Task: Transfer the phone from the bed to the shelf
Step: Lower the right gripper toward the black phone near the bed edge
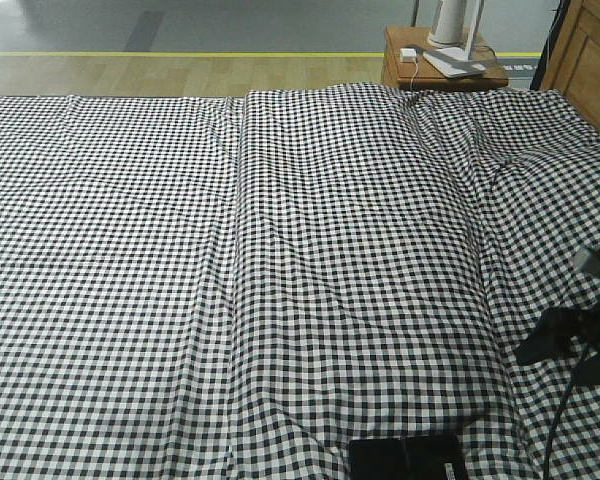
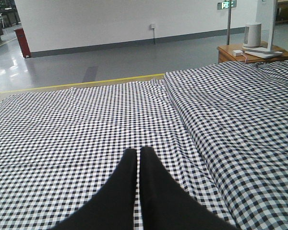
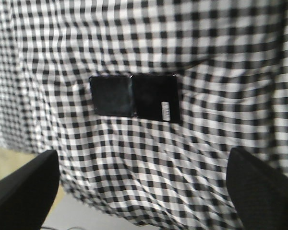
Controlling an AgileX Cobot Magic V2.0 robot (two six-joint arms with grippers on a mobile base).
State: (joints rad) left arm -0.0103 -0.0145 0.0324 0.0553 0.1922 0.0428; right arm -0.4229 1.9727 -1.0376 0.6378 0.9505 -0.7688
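The phone [image 3: 134, 97] lies flat on the bed [image 3: 192, 43], black and glossy, with a fold line across its middle and a white barcode sticker [image 3: 167, 110]. In the front view the phone [image 1: 405, 458] sits at the bed's [image 1: 180, 260] near edge. My right gripper [image 3: 141, 155] hangs open above the cloth, short of the phone, with nothing between its wide-set fingers [image 3: 24, 187]. The right arm [image 1: 580, 345] shows dark at the right edge of the front view. My left gripper [image 2: 138, 151] is shut and empty, held level and pointing forward. The shelf is out of view.
A small brown bedside table [image 1: 435, 60] with a white lamp base and a charger stands beyond the bed's far right corner, next to a wooden panel [image 1: 590, 60]. Grey floor with a yellow line [image 2: 86, 81] lies behind. The bed's edge drops to the floor [image 3: 86, 220].
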